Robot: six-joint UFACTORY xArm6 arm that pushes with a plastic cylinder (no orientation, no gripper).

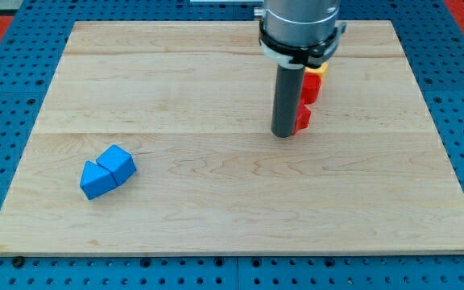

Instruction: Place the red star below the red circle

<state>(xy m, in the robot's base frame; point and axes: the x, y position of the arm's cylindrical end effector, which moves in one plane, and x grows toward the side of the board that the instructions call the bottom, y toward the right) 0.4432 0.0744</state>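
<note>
Toward one o'clock on the wooden bench (pixel 216 201), the arm's dark rod comes straight down from its grey collar, and its tip (pixel 283 134) rests on the boards right of the middle. No hand is fitted to this arm, only the rod, so nothing can be said of a hand being wide, narrow or holding anything.

Touching the rod's side, at three o'clock from the tip and slightly higher, a small red block (pixel 302 118) pokes out; the rod covers most of it, so its shape cannot be told for certain, though it may be the red star. Just beyond it, toward twelve o'clock, a second red block (pixel 311 87) stands beside the rod, also partly covered, its shape unclear. Above that one, a sliver of a yellow block (pixel 319 70) shows under the collar's edge.

Well apart from all this, at about eight o'clock on the bench, two blue blocks sit pressed together: a blue triangular block (pixel 95 180) nearer the view's bottom-left, and a blue cube-like block (pixel 118 163) touching it on the upper right.
</note>
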